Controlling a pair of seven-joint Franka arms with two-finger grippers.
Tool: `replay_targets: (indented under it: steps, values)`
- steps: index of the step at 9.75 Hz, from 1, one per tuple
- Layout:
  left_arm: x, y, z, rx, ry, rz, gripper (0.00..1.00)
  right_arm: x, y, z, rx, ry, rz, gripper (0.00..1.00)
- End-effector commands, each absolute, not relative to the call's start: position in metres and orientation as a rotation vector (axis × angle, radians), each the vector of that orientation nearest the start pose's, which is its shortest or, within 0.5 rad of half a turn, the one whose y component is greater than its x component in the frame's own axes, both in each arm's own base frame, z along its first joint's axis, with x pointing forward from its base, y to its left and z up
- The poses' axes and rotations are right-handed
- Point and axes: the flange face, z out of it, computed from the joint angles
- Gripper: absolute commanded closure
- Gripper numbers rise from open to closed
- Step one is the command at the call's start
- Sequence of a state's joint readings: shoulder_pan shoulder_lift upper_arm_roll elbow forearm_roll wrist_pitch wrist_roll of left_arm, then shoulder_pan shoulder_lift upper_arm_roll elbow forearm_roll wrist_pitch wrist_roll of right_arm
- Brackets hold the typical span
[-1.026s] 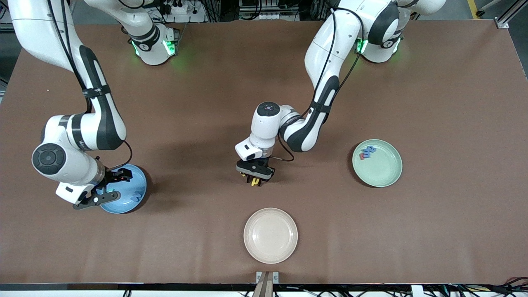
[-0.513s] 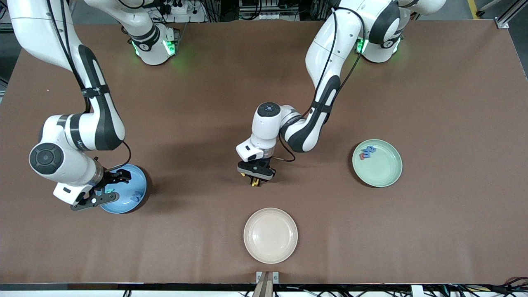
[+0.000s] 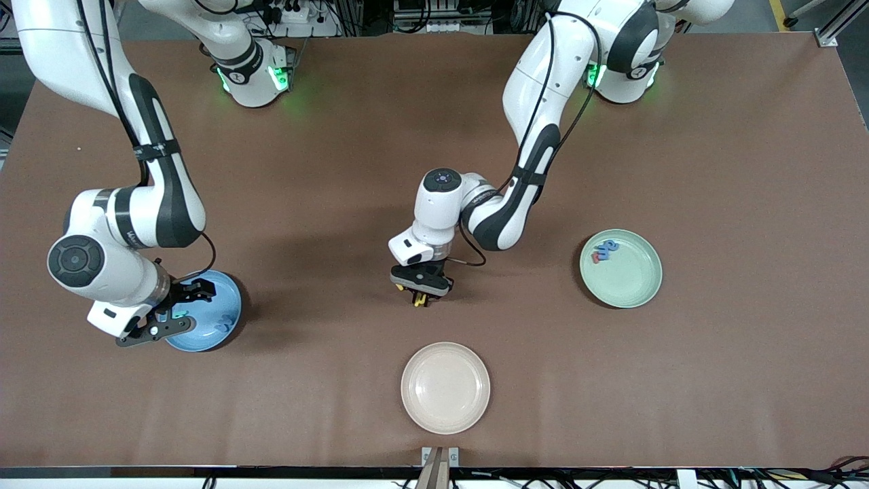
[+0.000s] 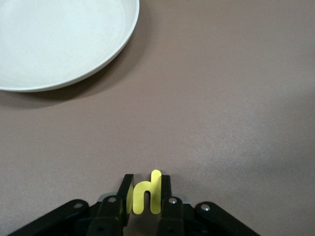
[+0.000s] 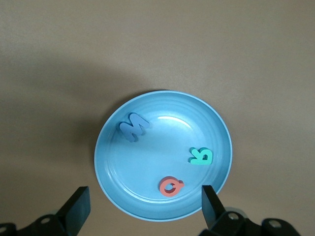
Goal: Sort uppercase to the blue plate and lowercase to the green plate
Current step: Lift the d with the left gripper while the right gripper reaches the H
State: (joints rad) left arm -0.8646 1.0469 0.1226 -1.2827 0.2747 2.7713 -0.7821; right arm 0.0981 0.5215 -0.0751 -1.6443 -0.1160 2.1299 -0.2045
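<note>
My left gripper (image 3: 421,297) is low at the middle of the table, shut on a yellow h-like lowercase letter (image 4: 155,190) that lies flat between its fingers (image 4: 127,186). My right gripper (image 3: 178,307) hangs open over the blue plate (image 3: 229,307) with nothing between its fingers. On the blue plate (image 5: 147,152) lie three uppercase letters: a blue W (image 5: 134,127), a green R (image 5: 201,156) and a red Q (image 5: 171,186). The green plate (image 3: 631,282), toward the left arm's end, holds small blue and red lowercase letters (image 3: 603,251) near its rim.
A bare beige plate (image 3: 445,388) sits nearer the front camera than my left gripper; its rim (image 4: 129,29) shows in the left wrist view. Brown table cloth (image 3: 713,170) surrounds the plates.
My left gripper's fingers closed on the yellow letter a second ago and have stayed shut. The right arm drifted slightly toward its end of the table, then held still.
</note>
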Motion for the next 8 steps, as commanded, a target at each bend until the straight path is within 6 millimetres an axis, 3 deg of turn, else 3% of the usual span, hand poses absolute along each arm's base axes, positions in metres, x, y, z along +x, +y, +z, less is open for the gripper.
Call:
replay_targets:
  steps: [1,2,5,6,8]
  values:
    - [0.534,-0.529,0.159,-3.115,0.404,-0.679,0.87,0.677,0.018,0.316,-3.232,-0.467,0.079,0.00]
    - [0.537,-0.517,0.163,-3.089,0.398,-0.632,0.96,0.678,0.018,0.317,-3.233,-0.464,0.074,0.00]
    - [0.532,-0.478,0.182,-3.065,0.447,-0.527,0.96,0.677,0.025,0.315,-3.236,-0.428,0.074,0.00]
    - [0.527,-0.466,0.191,-3.065,0.453,-0.499,0.97,0.677,0.041,0.316,-3.240,-0.419,0.069,0.00]
    - [0.521,-0.426,0.226,-2.987,0.568,-0.357,0.97,0.672,0.072,0.313,-3.248,-0.369,0.094,0.00]
